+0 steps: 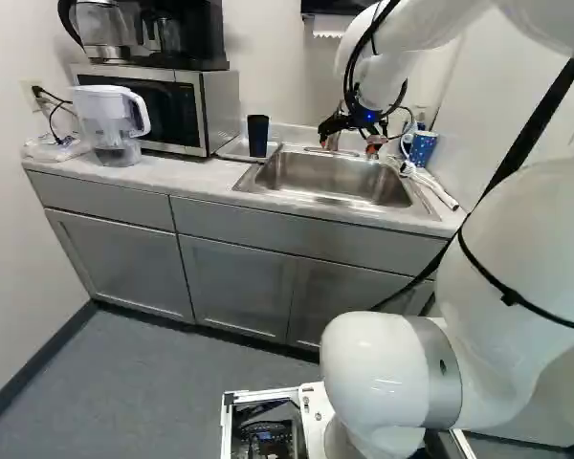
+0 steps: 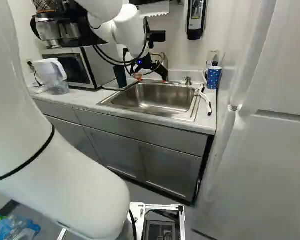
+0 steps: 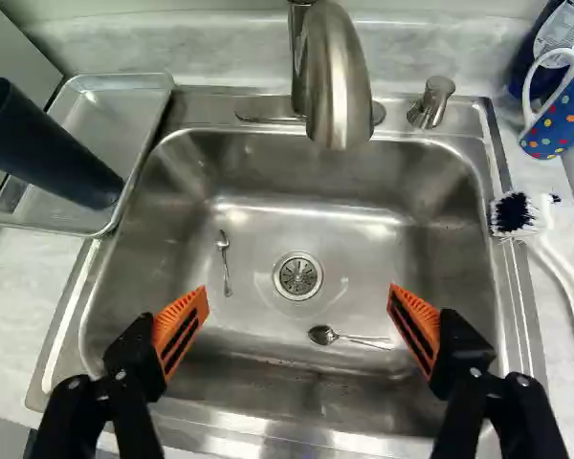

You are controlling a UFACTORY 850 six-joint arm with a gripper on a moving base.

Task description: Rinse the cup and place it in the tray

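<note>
- One white arm (image 1: 517,258), cut off in both base views, hides the right end of the cabinets in the left one.
- Gripper (image 2: 151,79) over the sink (image 3: 364,229); jaws spread wide, holding nothing.
- Two spoons, sink floor: one (image 3: 344,337) on the jaws' side of the drain (image 3: 298,276), the other (image 3: 225,263) on the tray side. Too small to make out in base views.
- Brush (image 3: 517,215) on the surface (image 2: 162,117) beside the sink; handle runs out of the wrist view.
- Dark cup (image 1: 257,136) upright on the metal tray (image 3: 96,105), beside the sink. Rim cut off in the wrist view; inside too dark to read.
- Faucet (image 3: 340,86) behind the sink, partly hidden by the gripper in base views.
- Blue dotted mug (image 2: 213,77) at the sink's other side, cut off in the wrist view. Bottle (image 3: 560,33) behind it, mostly hidden.
- Pitcher (image 1: 112,120) in front of the microwave (image 1: 163,105), covering part of it.
- Coffee maker (image 1: 187,33) on top, upper part cut off.
</note>
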